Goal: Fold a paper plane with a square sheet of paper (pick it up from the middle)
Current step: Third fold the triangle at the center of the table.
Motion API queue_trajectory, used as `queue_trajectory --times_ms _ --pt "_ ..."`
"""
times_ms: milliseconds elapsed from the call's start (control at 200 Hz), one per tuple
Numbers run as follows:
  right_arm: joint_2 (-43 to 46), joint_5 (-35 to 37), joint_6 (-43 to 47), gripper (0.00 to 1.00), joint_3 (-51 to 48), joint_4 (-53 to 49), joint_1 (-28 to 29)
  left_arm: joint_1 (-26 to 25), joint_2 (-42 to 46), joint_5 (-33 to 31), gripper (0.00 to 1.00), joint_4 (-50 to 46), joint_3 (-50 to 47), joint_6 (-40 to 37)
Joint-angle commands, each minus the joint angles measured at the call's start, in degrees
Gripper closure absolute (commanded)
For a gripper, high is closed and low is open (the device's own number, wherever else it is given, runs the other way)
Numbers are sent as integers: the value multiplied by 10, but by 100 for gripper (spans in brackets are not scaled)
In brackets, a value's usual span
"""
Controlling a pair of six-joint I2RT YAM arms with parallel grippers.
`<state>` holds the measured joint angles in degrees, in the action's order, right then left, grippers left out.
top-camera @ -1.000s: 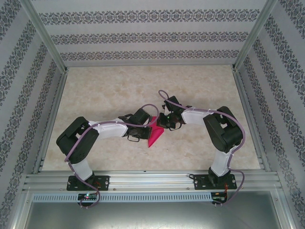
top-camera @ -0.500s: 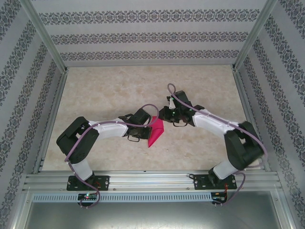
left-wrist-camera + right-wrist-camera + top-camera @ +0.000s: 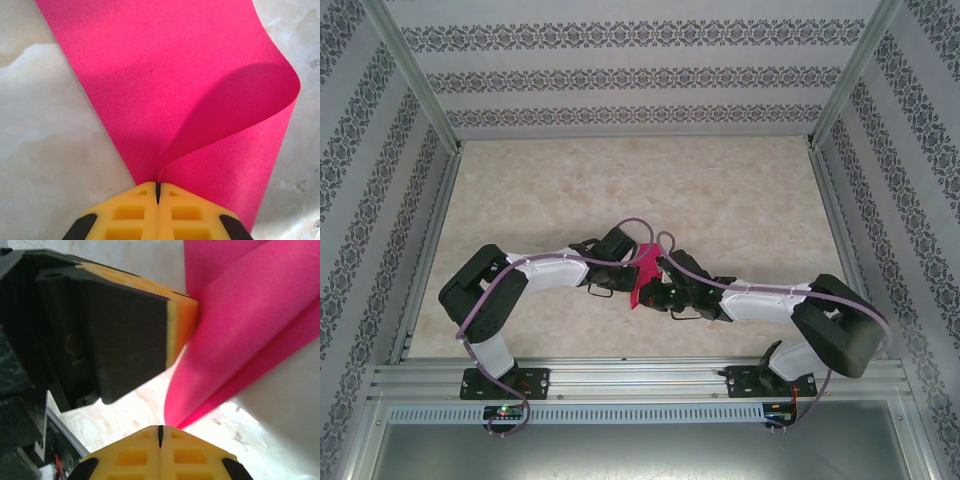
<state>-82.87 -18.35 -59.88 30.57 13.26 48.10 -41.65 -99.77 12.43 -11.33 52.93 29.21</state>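
Left pincer [image 3: 157,192] is clamped on an edge of the paper [image 3: 165,85], which curls over itself above the counter [image 3: 40,125]. Right pincer [image 3: 160,434] is closed, and the paper's lower point meets its fingertips; I cannot tell whether it pinches. The paper lies mid-counter between both pincers.

**Papered booth, marbled bench**

We see a beige marbled bench [image 3: 570,180] under even light. White walls [image 3: 630,75] with grey ornamental bands close it at the back and both sides. Metal posts [image 3: 413,75] rise at the back corners; a metal rail [image 3: 640,380] runs along the near edge.
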Motion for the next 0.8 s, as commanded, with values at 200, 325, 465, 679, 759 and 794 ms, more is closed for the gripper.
queue_trajectory --times_ms 200,325,465,679,759,794 --pt "-75 -4 -30 100 37 56 15 -5 -22 -14 100 -32 -21 0" --pt "-99 -8 -30 100 58 31 19 -5 -20 -10 100 -37 -19 -2" --pt "-98 11 -37 100 44 22 29 -5 -13 -11 100 -32 -30 -5" --pt "-90 21 -43 100 28 9 32 -5 -20 -10 100 -29 -32 -7" --pt "-98 22 -45 100 18 28 31 -6 -25 -13 100 -32 -28 -8" --pt "-110 18 -44 100 18 37 30 -6 -26 -14 100 -30 -28 -7"
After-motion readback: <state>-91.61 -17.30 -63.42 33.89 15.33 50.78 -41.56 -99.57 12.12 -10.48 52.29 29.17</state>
